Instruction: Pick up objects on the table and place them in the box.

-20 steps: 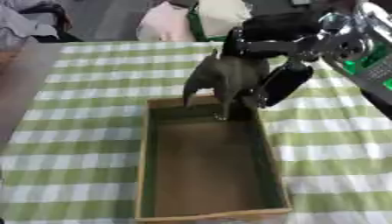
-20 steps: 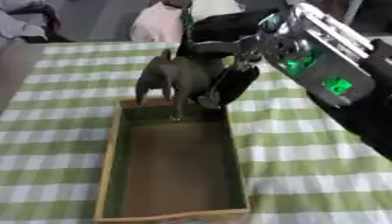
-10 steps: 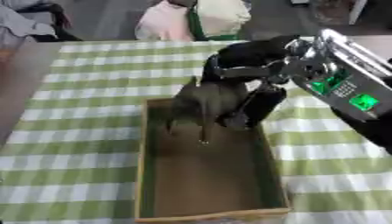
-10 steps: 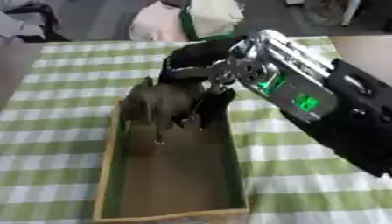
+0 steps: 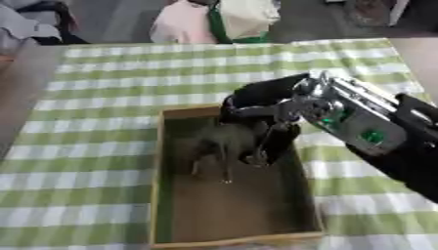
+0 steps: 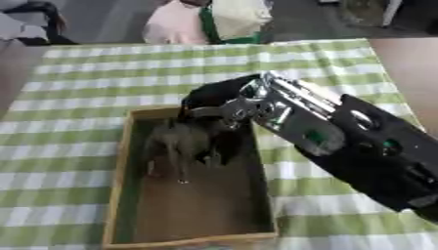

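Right hand (image 5: 261, 119) curled around one dark grey toy animal (image 5: 218, 144), now lowered inside the wooden box (image 5: 158, 195), legs near the floor at the far end. Half a second ago it was higher; a second ago, above the far rim. One box, on green checked tablecloth (image 5: 94, 97). No readable writing. Left hand unseen.

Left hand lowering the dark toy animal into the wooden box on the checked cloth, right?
Not the left. It is the right hand, coming in from the view's right side, that holds the dark toy animal inside the wooden box on the checked cloth. The left eye view shows it. No left hand shows.
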